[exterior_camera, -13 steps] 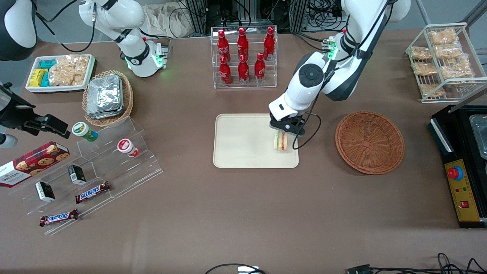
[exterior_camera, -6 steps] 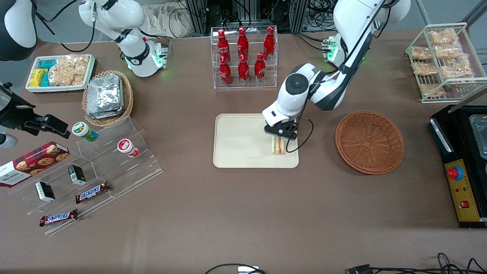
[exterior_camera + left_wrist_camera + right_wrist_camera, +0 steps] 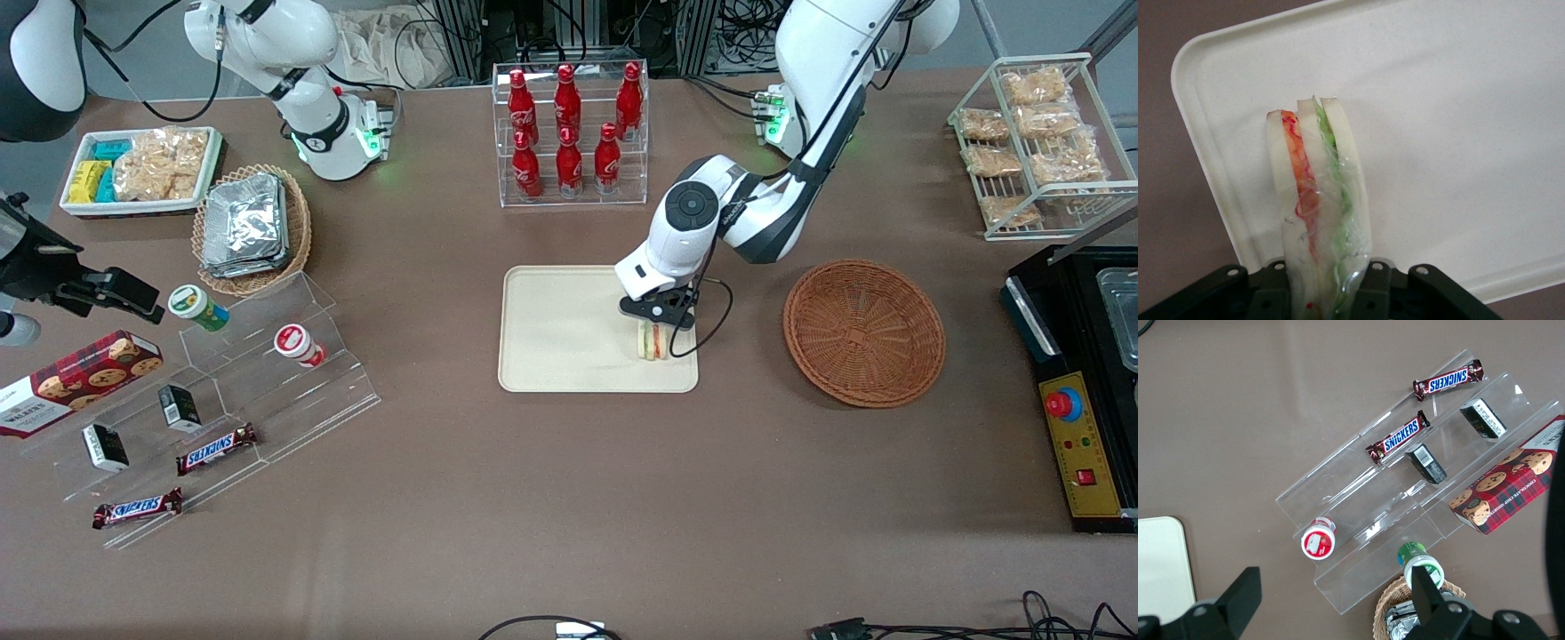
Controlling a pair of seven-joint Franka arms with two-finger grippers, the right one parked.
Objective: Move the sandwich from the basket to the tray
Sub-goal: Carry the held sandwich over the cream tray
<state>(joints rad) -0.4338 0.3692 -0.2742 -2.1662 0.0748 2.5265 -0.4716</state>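
The gripper hangs low over the tray, near the frame's center, its fingers clamped on the sandwich, which stands on edge at the tray's corner nearest the basket. I'd lower until the bread rests flat, then part the fingers slowly.

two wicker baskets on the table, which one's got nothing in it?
The reddish-brown basket beside the tray, toward the working arm's end. The tan basket holds foil packets. The gripper is shut on the sandwich over the tray.
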